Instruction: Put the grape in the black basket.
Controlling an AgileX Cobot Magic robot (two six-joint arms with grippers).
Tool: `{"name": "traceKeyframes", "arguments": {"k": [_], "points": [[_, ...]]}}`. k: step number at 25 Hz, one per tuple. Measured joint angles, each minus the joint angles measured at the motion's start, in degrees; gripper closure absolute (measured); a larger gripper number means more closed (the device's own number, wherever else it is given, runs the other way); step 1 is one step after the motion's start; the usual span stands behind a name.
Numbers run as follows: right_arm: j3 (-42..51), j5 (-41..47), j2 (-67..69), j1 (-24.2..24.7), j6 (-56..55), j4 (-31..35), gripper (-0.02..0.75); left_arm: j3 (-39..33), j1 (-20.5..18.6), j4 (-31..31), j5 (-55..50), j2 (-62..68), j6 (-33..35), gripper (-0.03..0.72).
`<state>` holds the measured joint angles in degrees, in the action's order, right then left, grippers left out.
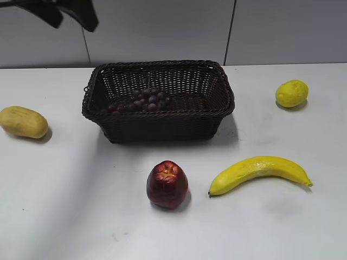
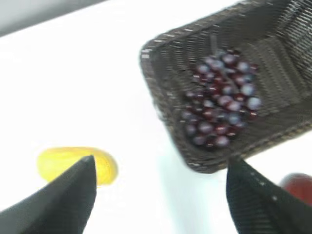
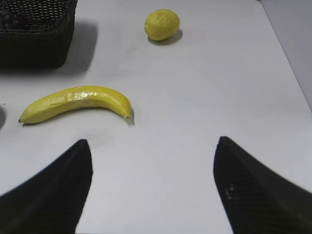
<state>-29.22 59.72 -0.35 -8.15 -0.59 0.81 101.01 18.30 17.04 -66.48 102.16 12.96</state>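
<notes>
The grape (image 1: 142, 101), a bunch of small dark red-purple grapes, lies inside the black basket (image 1: 222, 105) on its floor, toward the left. The left wrist view shows the grape (image 2: 222, 108) in the black basket (image 2: 161, 73) from above. My left gripper (image 2: 158, 163) is open and empty, high above the table left of the basket; its fingers show at the top left of the exterior view (image 1: 73, 15). My right gripper (image 3: 152, 146) is open and empty over bare table at the right; it is out of the exterior view.
A dark red apple (image 1: 167, 184) and a banana (image 1: 260, 171) lie in front of the basket. A lemon (image 1: 292, 93) sits at the right, a yellow oval fruit (image 1: 23, 121) at the left. A grey wall stands behind the table.
</notes>
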Motion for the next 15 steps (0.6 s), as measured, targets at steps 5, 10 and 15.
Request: {"name": "traceKeyframes", "arguments": {"k": [5,10,15], "points": [[0.00,0.00,0.00,0.00,0.00,0.00,0.148,0.00,-5.61,-5.45,-3.03,-6.14,-2.10,0.073],[0.00,0.00,0.00,0.00,0.00,0.00,0.148,-5.53,-9.59,-11.32,-3.04,-13.89,-4.58,0.086],[0.00,0.00,0.00,0.00,0.00,0.00,0.148,-20.71,-11.77,-12.46,-3.20,-26.13,-5.16,0.097]]}}
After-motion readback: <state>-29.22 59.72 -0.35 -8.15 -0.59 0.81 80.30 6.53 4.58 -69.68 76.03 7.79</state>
